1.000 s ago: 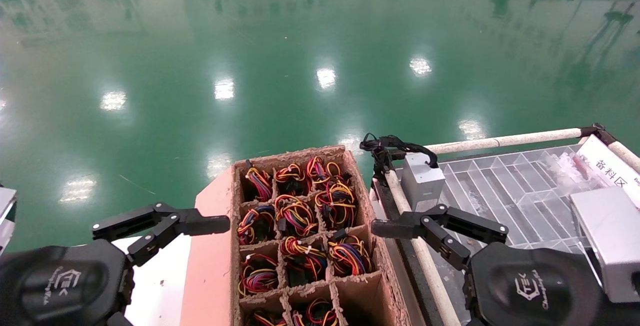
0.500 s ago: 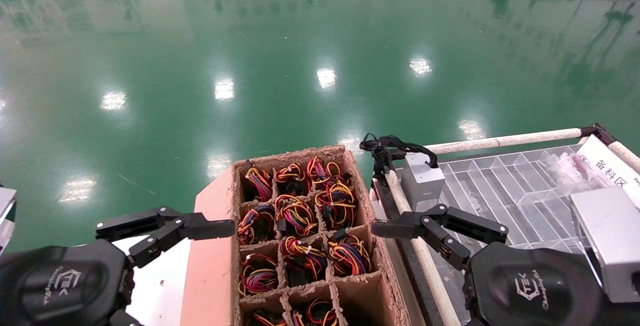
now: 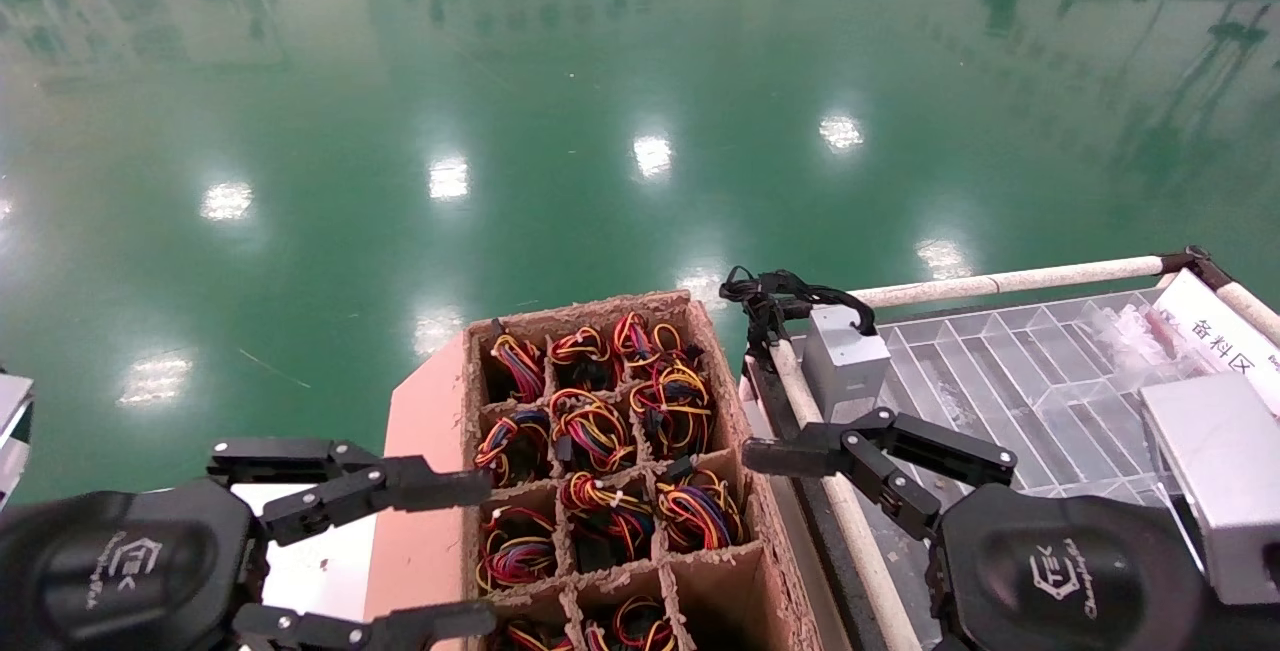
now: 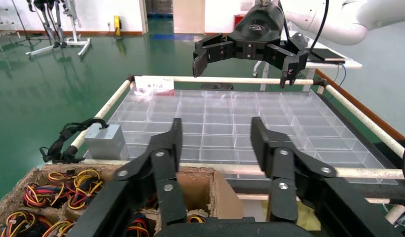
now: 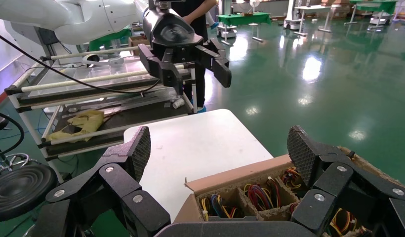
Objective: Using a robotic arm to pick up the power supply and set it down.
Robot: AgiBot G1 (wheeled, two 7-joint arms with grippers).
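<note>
Several power supplies stand in a cardboard box (image 3: 728,401) with a grid of cells; only their looped red, yellow and orange wire bundles (image 3: 590,426) (image 4: 67,187) (image 5: 262,192) show. My left gripper (image 3: 487,551) (image 4: 216,131) is open at the box's near left edge, its fingers (image 3: 400,483) reaching over the rim, nothing between them. One cell (image 4: 190,190) at the box's near right is empty. My right gripper (image 5: 220,148) is open beside the box's right wall with nothing held; one finger (image 3: 790,454) shows in the head view, the other is hidden.
A clear compartment tray (image 3: 1000,381) on a white-railed cart lies to the right. On it stands a small grey box with a black cable bundle (image 3: 845,356). The cardboard box rests on a white table (image 3: 310,571). Green floor lies beyond.
My left gripper has moved right toward the box and turned, so its second finger now shows at the bottom. The right arm has not moved.
</note>
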